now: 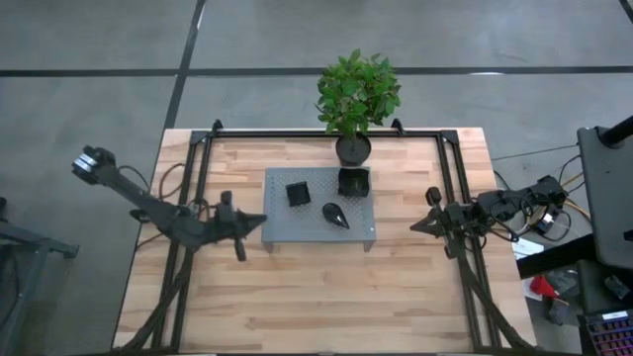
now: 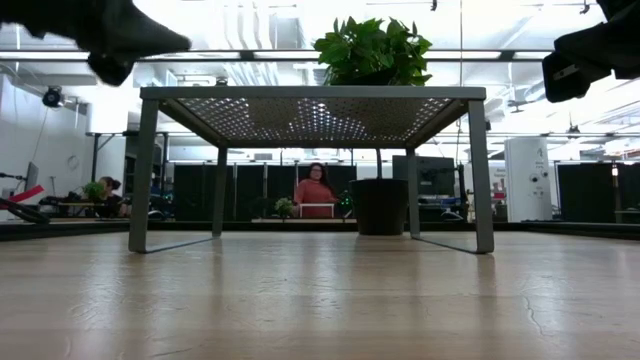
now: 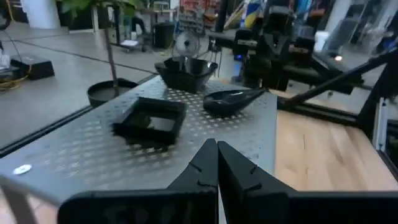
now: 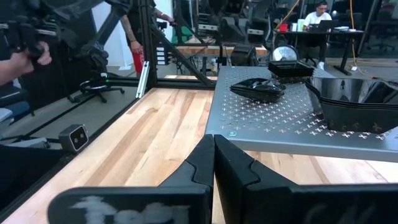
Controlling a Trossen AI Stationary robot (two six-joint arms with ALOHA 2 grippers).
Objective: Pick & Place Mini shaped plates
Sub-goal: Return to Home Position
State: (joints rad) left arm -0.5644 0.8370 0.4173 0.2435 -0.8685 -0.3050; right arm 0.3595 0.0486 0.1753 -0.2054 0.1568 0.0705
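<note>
High view puts every plate we can find on the shelf. The square stack sits left of the shelf's middle, the rounded stack is at its back right corner, and the teardrop stack is just in front of its centre. We see no plate on the counter around the shelf, so we judge the sorting finished, with only parking the arms left to do. The left end effector hangs just off the shelf's left edge and the right end effector is off its right edge, a little further out. Each wrist view shows that arm's fingers pressed together with nothing between them. The teardrop stack's long axis runs diagonally across the shelf. Its round end is nearer the shelf's centre and its tip aims at the front right corner, toward the right arm and away from the pot behind the shelf. The square stack looks turned slightly off the shelf's edges. The rounded stack has no clear long axis that we can make out.
</note>
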